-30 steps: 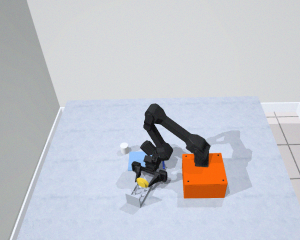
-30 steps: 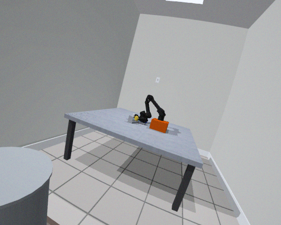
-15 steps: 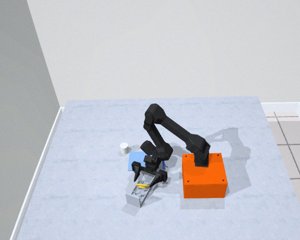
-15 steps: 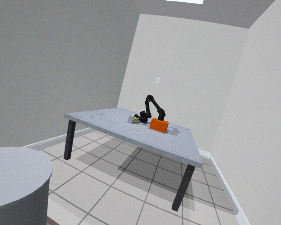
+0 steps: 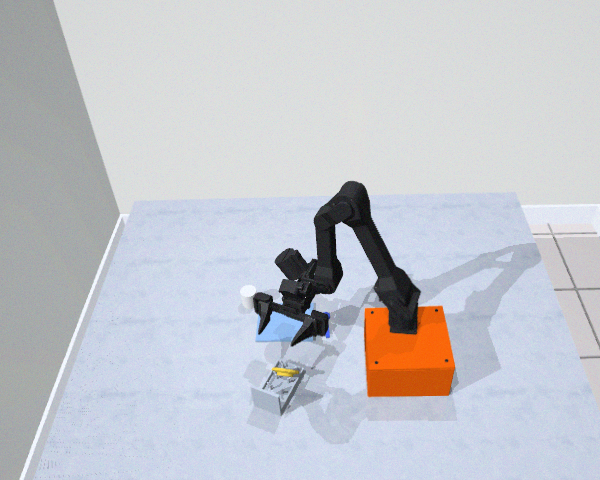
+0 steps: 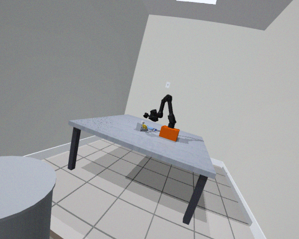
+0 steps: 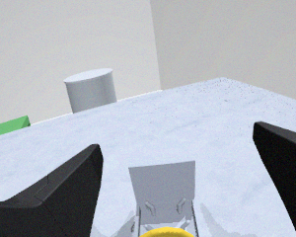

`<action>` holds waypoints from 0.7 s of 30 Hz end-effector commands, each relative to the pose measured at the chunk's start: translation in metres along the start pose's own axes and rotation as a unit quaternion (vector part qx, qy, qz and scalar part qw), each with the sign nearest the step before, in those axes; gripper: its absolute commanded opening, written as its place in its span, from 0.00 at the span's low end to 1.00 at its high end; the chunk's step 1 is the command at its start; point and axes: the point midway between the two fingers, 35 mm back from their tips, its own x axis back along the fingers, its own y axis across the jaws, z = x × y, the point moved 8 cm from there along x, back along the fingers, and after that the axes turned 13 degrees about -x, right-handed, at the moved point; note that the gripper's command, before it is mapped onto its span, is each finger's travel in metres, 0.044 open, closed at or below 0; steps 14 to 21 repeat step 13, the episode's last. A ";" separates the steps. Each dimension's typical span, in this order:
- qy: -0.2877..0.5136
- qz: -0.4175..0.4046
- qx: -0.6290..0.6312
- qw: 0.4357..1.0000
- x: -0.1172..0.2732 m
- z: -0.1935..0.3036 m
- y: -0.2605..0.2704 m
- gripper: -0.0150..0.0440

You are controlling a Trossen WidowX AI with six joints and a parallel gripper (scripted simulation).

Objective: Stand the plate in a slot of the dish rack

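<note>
The yellow plate (image 5: 286, 371) (image 6: 144, 126) (image 7: 168, 232) stands on edge, about upright, in the grey dish rack (image 5: 266, 399) (image 6: 138, 126) (image 7: 163, 188), at the end opposite the tall end panel. Only its top rim shows in the wrist view. Its lower edge and the exact slot are hidden or too small to tell. My gripper (image 5: 276, 338) (image 7: 179, 141) is wide open and empty. It is in the air, above and behind the rack on the light blue sheet's side, and apart from the plate.
A light blue flat sheet (image 5: 275, 333) lies behind the rack, below the gripper. A white cylinder (image 5: 248, 297) stands at its far left corner, and a small dark blue item (image 5: 327, 331) is at its right. The orange base block (image 5: 409, 382) (image 6: 168, 133) is to the right.
</note>
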 end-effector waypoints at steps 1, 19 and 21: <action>0.001 0.001 -0.010 1.000 0.000 -0.010 0.005 0.93; 0.061 0.089 -0.110 0.988 -0.006 -0.023 -0.021 0.93; 0.061 0.089 -0.110 0.988 -0.006 -0.023 -0.021 0.93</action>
